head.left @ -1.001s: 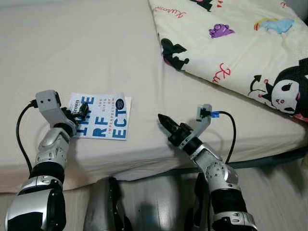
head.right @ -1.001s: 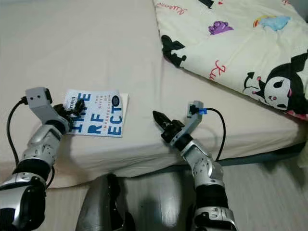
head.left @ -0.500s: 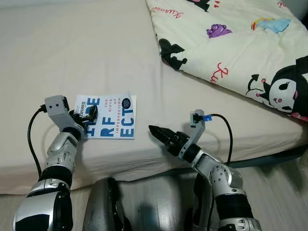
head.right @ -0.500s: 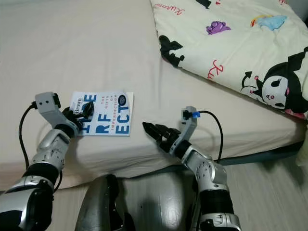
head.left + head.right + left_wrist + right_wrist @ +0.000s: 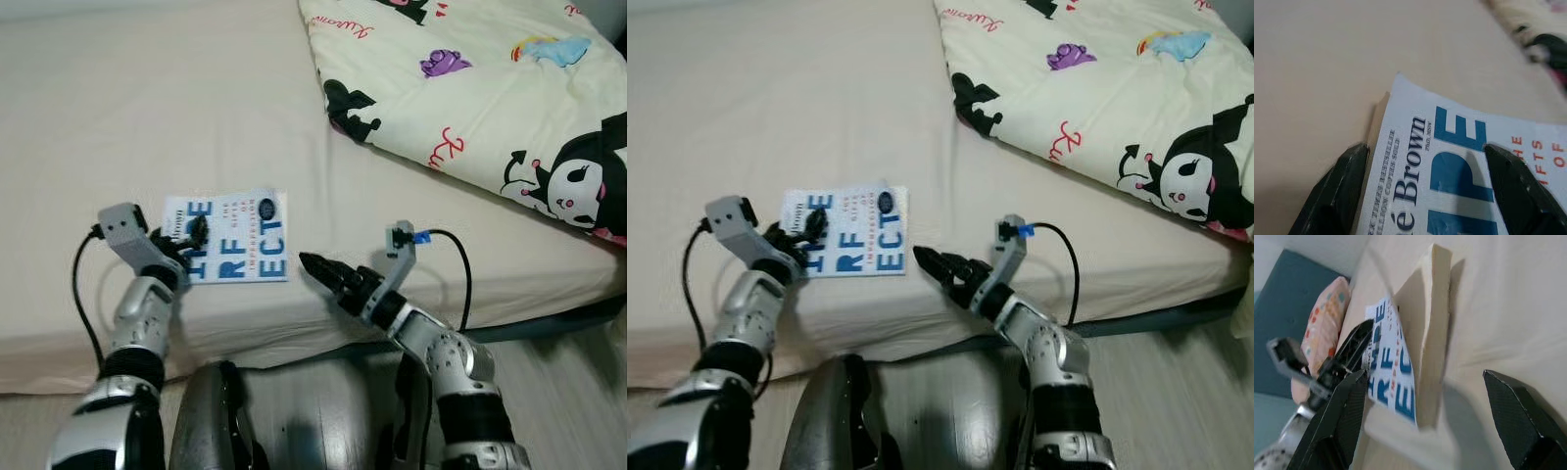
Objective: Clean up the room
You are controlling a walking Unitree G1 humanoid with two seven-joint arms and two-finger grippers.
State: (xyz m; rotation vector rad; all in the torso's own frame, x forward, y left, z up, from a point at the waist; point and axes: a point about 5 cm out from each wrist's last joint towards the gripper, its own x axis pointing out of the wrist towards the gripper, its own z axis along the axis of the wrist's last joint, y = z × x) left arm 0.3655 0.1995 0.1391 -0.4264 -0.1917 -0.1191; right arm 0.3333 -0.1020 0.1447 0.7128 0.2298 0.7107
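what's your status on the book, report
Left tool open, straddling the book's near corner. Right tool open beside the book's other edge, on the bed. Book flat, not lifted. Blanket well off.

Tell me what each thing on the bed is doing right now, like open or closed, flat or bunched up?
Book: closed, flat on the bed, cover up.
Blanket: spread over the bed's right side.
Left gripper: jaws open, over the book's left edge.
Right gripper: jaws open, just right of the book.

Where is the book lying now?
The book lies flat on the bed near its front edge, between the left hand and the right hand.
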